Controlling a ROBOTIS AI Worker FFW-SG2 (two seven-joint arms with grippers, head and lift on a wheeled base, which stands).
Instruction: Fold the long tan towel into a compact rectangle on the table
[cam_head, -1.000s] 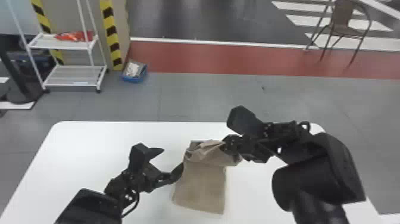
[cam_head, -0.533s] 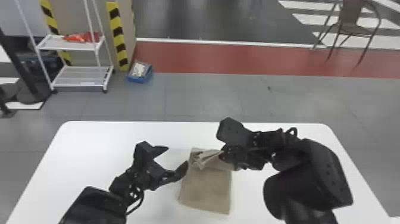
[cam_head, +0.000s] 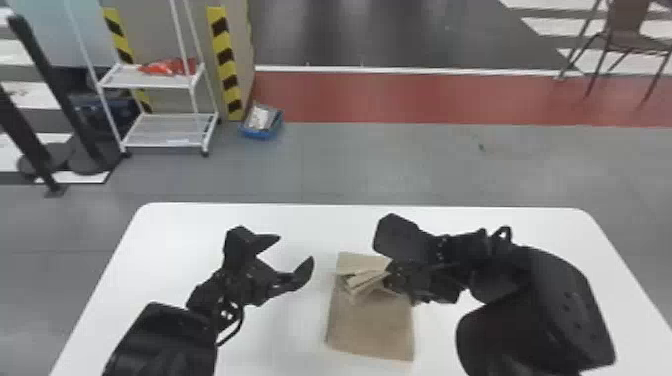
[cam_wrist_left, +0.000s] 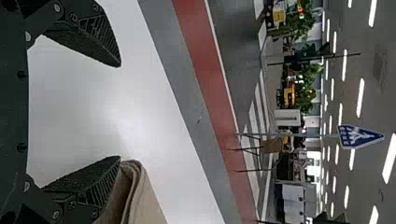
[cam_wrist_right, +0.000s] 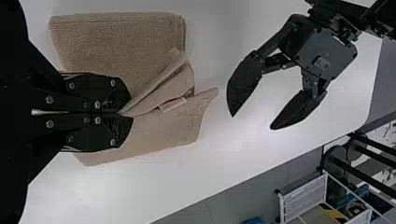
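tan towel (cam_head: 370, 327) at lower centre of head view; right gripper (cam_wrist_right: 125, 115) pinching its bunched flap (cam_wrist_right: 168, 86), left gripper (cam_head: 296, 247) spread. best lay the flap down smooth and square, then let go low.

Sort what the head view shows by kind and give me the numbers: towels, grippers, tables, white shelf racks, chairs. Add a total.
Towel: 1
Grippers: 2 (left gripper, right gripper)
Table: 1
White shelf rack: 1
Chair: 1
Total: 6
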